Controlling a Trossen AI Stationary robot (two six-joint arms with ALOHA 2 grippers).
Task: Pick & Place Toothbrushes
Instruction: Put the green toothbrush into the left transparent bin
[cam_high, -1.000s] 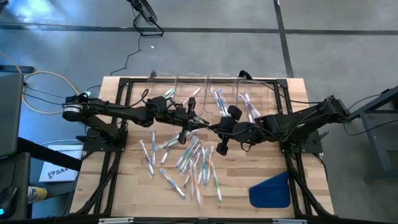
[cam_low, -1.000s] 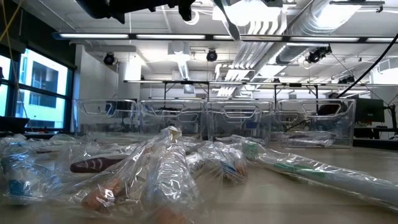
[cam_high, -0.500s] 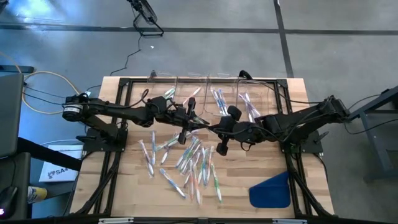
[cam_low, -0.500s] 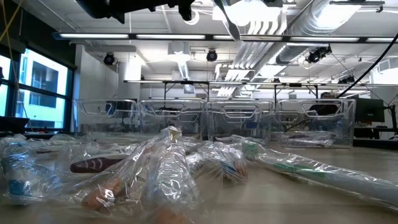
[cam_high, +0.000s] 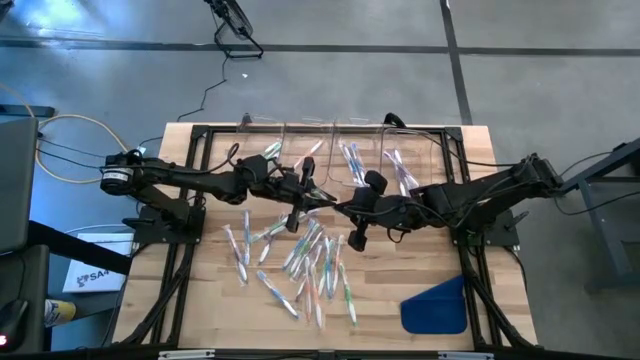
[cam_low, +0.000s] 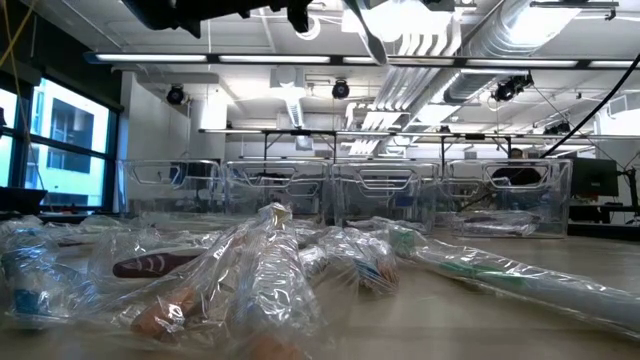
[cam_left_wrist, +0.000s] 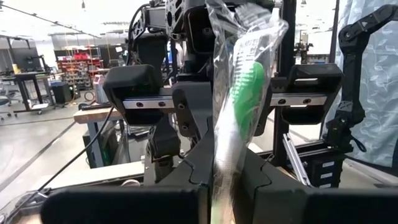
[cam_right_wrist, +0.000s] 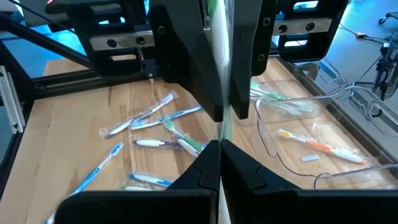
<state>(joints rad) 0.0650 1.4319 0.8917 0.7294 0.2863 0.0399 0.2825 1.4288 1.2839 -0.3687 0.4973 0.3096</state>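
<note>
My two grippers meet tip to tip above the middle of the table, left gripper (cam_high: 323, 200) and right gripper (cam_high: 342, 207). Both are shut on one green toothbrush (cam_left_wrist: 241, 87) in a clear wrapper. The low view shows the wrapper (cam_low: 368, 35) slanting down from the grippers at the picture's top. Many wrapped toothbrushes (cam_high: 305, 262) lie flat in a loose pile on the wood below. More toothbrushes (cam_high: 350, 160) lie in the clear bins at the far edge. My left gripper pinches the wrapped toothbrush between its two fingers (cam_left_wrist: 219, 183), coming roughly level from the table's left. The brush rises out of the fingers with its green part (cam_left_wrist: 247, 78) up, clear of the table. My right gripper has its fingertips closed on the thin green-white strip of the same toothbrush (cam_right_wrist: 224, 127), just in front of my left gripper's fingers (cam_right_wrist: 186, 56). It comes from the table's right, slanting a little down. Which part of the brush it has I cannot tell.
Several clear bins (cam_high: 410, 150) stand in a row along the far edge. A blue flat piece (cam_high: 435, 305) lies near the right front corner. Black frame rails (cam_high: 190, 250) run along both sides of the table.
</note>
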